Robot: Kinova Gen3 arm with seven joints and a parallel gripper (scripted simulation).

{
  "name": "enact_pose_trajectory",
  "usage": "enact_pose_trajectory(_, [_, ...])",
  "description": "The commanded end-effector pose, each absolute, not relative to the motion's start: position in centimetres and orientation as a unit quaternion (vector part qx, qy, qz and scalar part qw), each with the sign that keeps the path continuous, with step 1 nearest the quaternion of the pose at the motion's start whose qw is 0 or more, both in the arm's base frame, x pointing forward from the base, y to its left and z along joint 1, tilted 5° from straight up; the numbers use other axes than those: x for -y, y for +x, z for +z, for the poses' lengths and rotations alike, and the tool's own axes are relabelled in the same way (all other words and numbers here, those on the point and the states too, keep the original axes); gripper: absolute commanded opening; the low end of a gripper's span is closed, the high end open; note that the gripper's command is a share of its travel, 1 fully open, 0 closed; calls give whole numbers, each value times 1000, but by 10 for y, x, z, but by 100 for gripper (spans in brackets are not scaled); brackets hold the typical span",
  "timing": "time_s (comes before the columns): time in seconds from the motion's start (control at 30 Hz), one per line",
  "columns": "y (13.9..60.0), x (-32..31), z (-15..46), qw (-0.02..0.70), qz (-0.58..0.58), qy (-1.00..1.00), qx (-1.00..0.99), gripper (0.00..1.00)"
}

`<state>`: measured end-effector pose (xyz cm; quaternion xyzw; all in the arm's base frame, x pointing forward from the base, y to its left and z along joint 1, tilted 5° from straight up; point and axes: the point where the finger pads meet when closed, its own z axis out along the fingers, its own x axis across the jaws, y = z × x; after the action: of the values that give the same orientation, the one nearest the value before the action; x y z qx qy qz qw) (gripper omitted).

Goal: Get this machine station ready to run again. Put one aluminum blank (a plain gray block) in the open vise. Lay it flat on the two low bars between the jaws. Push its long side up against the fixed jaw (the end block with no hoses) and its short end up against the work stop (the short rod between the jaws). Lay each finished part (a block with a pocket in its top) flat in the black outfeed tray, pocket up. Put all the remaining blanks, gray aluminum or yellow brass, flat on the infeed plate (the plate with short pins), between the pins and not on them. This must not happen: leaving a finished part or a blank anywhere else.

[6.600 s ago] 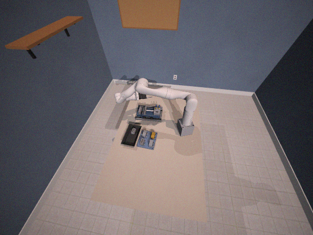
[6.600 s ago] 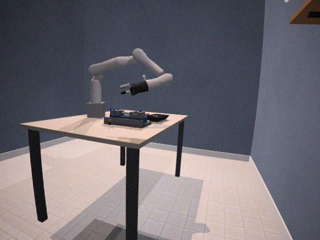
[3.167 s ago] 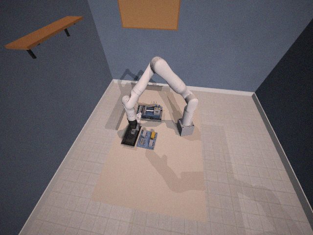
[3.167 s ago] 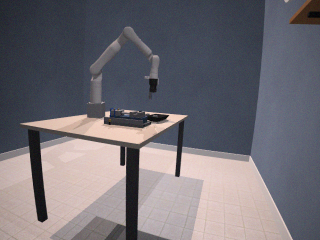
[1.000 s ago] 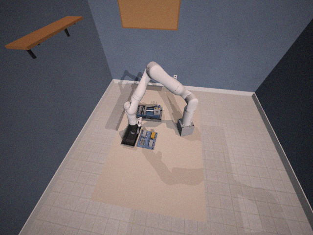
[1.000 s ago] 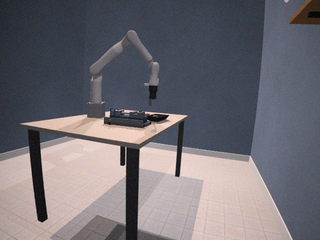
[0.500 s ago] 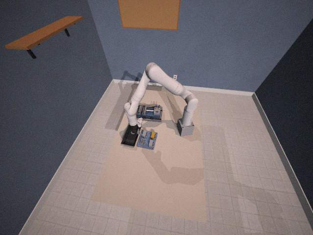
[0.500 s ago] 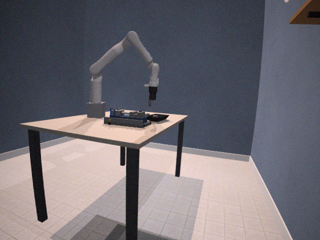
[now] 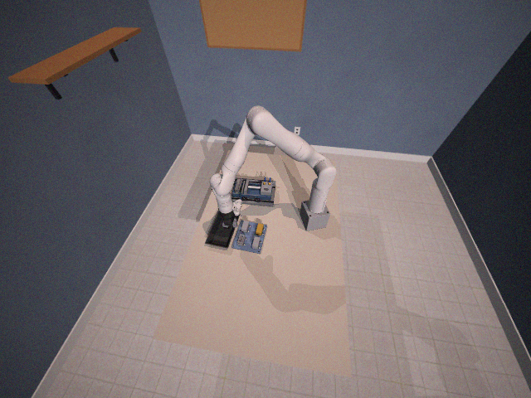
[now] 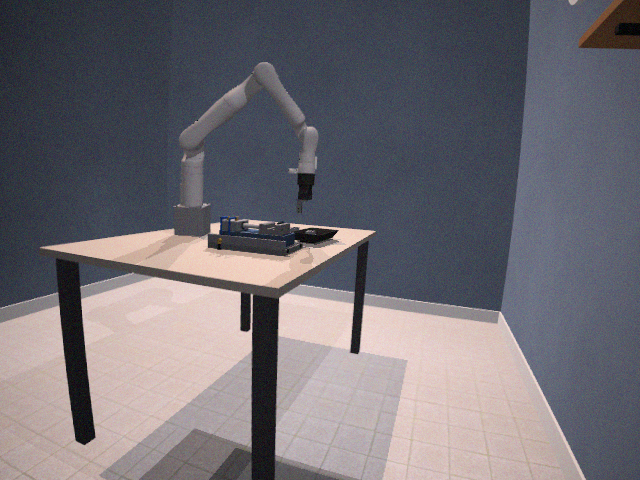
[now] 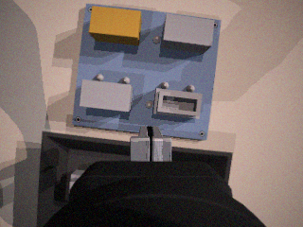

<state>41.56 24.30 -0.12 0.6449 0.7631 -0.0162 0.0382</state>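
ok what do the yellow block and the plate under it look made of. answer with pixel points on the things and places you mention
Yellow block (image 9: 259, 229) (image 11: 115, 23): probably brass, satin; even golden faces. Plate (image 9: 250, 236) (image 11: 111, 66): perhaps painted or anodised metal, matte blue; flat colour, screw-like corner fittings, though plastic is possible.

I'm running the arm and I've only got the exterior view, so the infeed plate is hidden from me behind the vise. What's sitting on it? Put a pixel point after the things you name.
Observer: Four blocks on the infeed plate (image 9: 250, 236) (image 11: 147, 66): a yellow brass blank (image 9: 259, 229) (image 11: 115, 24), two plain gray ones, and a finished part (image 9: 241, 240) (image 11: 180, 103).
Operator: Which way is that part's pocket facing?
Observer: Up; the wrist view looks into it.
Operator: Where's it lying?
Observer: Beside the plain gray block on the row nearer the black outfeed tray (image 9: 221, 233) (image 10: 315, 237) (image 11: 137, 142).
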Motion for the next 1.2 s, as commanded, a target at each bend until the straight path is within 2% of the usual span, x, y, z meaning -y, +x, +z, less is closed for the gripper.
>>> enact_pose_trajectory(0.0, [416,-243,0,39,-15,645,-763,0])
enact_pose_trajectory(1.17, [416,-245,15,39,-15,645,-763,0])
